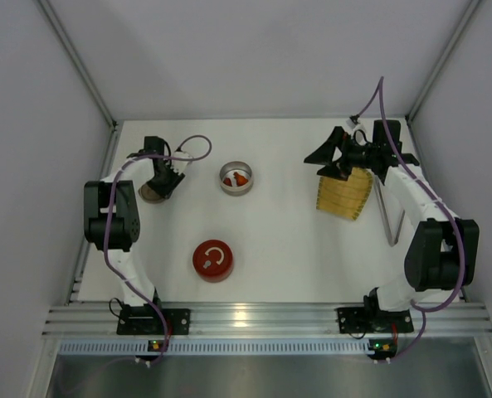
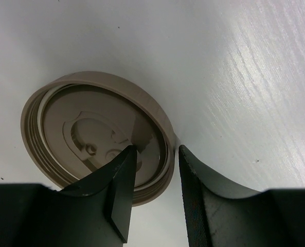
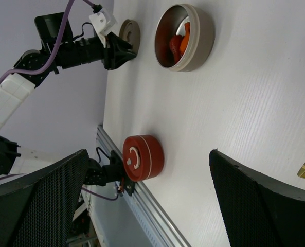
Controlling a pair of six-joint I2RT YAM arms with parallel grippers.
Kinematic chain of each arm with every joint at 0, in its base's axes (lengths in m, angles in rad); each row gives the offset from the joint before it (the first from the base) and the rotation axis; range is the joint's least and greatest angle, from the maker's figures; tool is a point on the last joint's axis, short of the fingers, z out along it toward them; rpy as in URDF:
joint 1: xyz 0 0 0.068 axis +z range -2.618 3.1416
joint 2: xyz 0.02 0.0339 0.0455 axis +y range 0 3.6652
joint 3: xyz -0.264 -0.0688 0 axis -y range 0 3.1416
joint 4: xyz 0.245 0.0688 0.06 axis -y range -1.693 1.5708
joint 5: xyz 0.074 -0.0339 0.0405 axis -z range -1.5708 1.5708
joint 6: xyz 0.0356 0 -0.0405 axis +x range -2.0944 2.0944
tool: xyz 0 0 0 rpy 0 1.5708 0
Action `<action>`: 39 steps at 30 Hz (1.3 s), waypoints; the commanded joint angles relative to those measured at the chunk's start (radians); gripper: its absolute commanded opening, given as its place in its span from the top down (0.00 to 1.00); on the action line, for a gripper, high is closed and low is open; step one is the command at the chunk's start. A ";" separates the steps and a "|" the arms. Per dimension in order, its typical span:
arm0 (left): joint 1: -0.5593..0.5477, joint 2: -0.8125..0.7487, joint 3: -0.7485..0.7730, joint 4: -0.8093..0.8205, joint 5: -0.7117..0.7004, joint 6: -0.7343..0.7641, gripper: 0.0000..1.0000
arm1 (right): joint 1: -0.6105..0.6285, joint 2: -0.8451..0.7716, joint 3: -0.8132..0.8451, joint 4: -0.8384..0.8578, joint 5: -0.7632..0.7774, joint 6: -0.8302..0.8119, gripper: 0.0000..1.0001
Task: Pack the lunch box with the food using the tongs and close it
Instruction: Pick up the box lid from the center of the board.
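Observation:
The lunch box (image 1: 226,186), a round beige-walled tin, stands open at mid-table with red and orange food (image 1: 241,177) inside, seen also in the right wrist view as food (image 3: 179,43). Its beige lid (image 2: 90,134) lies upside down at the far left. My left gripper (image 2: 157,150) is lowered over the lid's near rim, one finger inside and one outside, with a gap still showing. The tongs (image 1: 388,217) lie on the table at the right. My right gripper (image 1: 333,166) hovers wide open and empty above the far end of the yellow woven tray (image 1: 343,195).
A red round container (image 1: 213,260) with a white mark on top sits near the front edge, between the arms. The aluminium rail (image 1: 262,315) runs along the near edge. Grey walls close in both sides and the back.

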 commanded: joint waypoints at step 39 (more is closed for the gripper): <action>-0.070 -0.043 -0.088 0.017 0.004 -0.096 0.72 | -0.020 0.010 0.022 0.016 -0.038 -0.001 0.01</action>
